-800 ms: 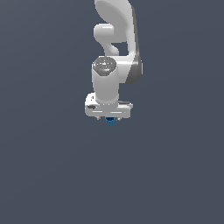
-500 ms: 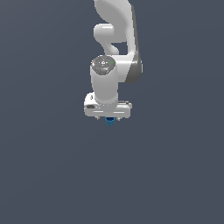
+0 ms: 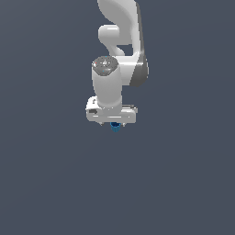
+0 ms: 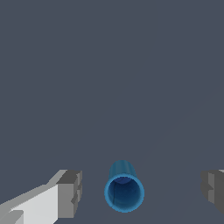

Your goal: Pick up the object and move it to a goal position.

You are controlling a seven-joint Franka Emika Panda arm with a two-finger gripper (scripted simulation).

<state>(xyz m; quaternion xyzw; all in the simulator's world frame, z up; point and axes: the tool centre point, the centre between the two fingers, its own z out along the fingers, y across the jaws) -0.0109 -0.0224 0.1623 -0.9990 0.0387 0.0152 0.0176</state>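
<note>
Blue cup (image 4: 124, 191) between fingers (image 4: 70, 194), mouth toward wrist camera, hollow dark, nothing visible inside. Fingers spread wide, clear gap each side. Gripper (image 3: 115, 125) directly above cup.

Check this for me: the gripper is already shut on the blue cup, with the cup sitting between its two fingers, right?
Not quite. The wrist view shows the blue cup between the fingers, but the gripper is open: clear gaps separate the cup from each pad, so nothing is clamped. The exterior view only shows the cup peeking out under the hand.
</note>
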